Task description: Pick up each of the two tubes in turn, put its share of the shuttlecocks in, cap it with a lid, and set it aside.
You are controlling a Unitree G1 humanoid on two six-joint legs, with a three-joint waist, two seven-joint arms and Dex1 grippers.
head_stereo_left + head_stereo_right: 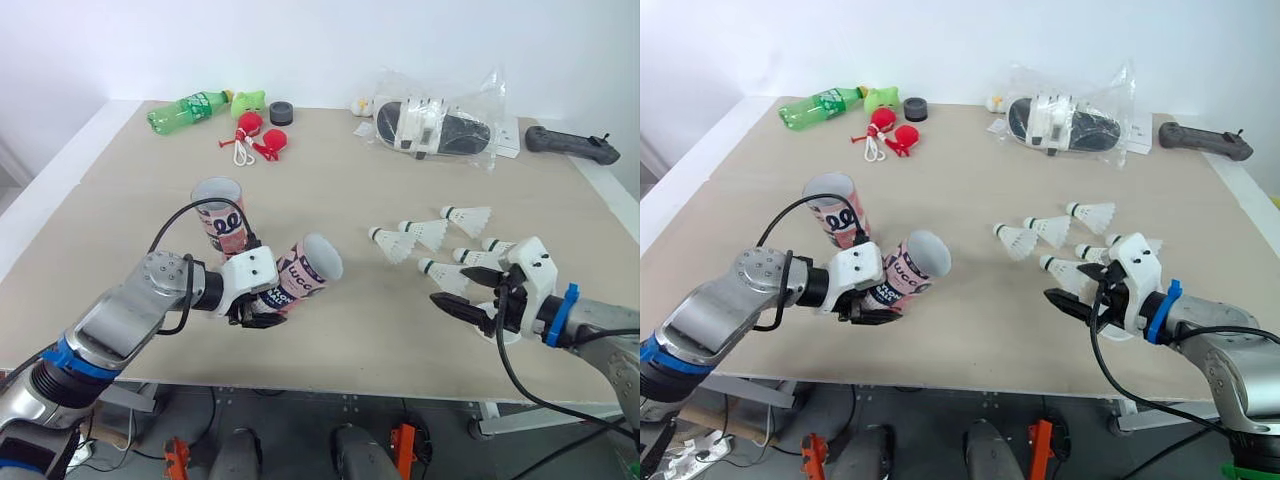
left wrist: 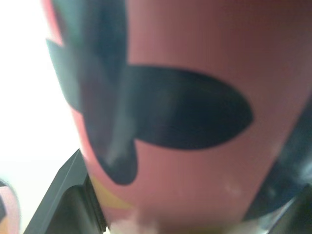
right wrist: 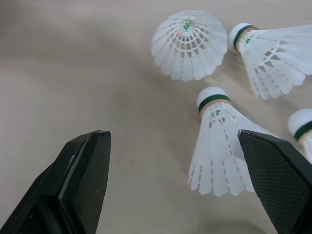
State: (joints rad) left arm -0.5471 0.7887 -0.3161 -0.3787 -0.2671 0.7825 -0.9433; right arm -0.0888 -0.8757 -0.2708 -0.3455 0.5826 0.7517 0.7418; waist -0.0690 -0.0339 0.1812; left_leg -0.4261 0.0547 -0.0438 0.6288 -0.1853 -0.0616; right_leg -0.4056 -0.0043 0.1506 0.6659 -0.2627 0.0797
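Observation:
My left gripper [image 1: 259,311] is shut on a pink-labelled tube [image 1: 304,268], held tilted just above the table with its open mouth facing right. In the left wrist view the tube's label [image 2: 185,112] sits close between the fingers. A second tube [image 1: 222,216] stands upright and open just behind it. Several white shuttlecocks [image 1: 421,235] lie scattered at the right. My right gripper [image 1: 456,286] is open, low over the table at the near edge of that group. The nearest shuttlecock [image 3: 217,146] lies by its right finger [image 3: 275,165].
Along the back edge lie a green bottle [image 1: 188,110], a green toy [image 1: 248,102], a black disc [image 1: 281,113], red items [image 1: 258,136], a plastic bag with slippers [image 1: 440,126] and a black controller [image 1: 570,143]. The table's front edge [image 1: 350,385] runs just below both grippers.

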